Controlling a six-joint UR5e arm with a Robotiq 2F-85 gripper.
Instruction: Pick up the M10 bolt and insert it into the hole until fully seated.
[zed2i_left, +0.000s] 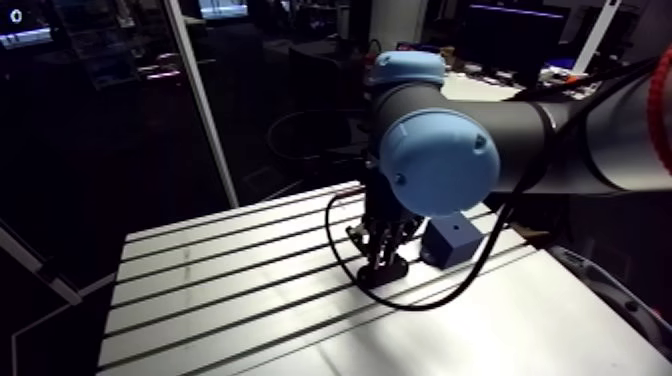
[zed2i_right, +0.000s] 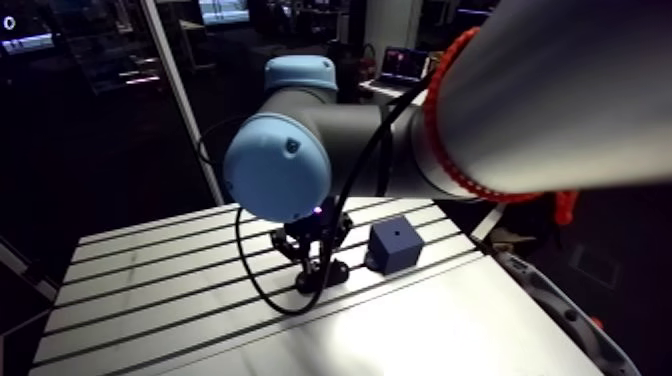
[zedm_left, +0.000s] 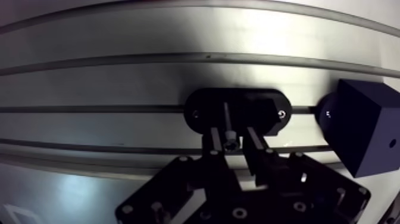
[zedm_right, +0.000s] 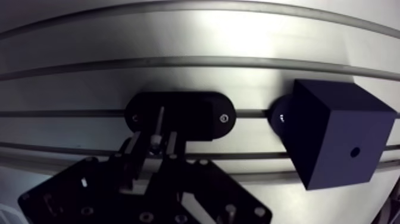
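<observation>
- The arm's wrist, with its blue cap (zed2i_left: 438, 162), is farther off than the thick grey arm tube in the arm view. From it the gripper (zed2i_left: 384, 212) drops straight down to the desk (zed2i_left: 220, 290).
- The fingers (zedm_left: 215, 143) point down at the desk. They are low over it, about midway between its left and right edges and nearer the far edge than the near one.
- The fingers are spread a little wider than the bolt (zedm_left: 228, 128). One stands on each side of it, with a thin gap showing on both sides, so they grip nothing.
- The bolt is a slim silver pin. Its head is level with the fingertips and its shank runs ahead of them onto the holder.
- The holder (zedm_left: 253, 110) is a flat black oval plate with a bright screw near each end. It sits on one of the desk's slots, and the bolt is the only thing in it.
- The block (zedm_right: 336, 134) is a dark blue cube. It stands on the same slot line as the holder, toward the desk's right edge, near the holder but apart from it.
- The hole (zed2i_right: 397, 232) is a small dark round opening in the middle of the block's top face.
- Past the holder and block, the slots run side by side up to the far edge.
</observation>
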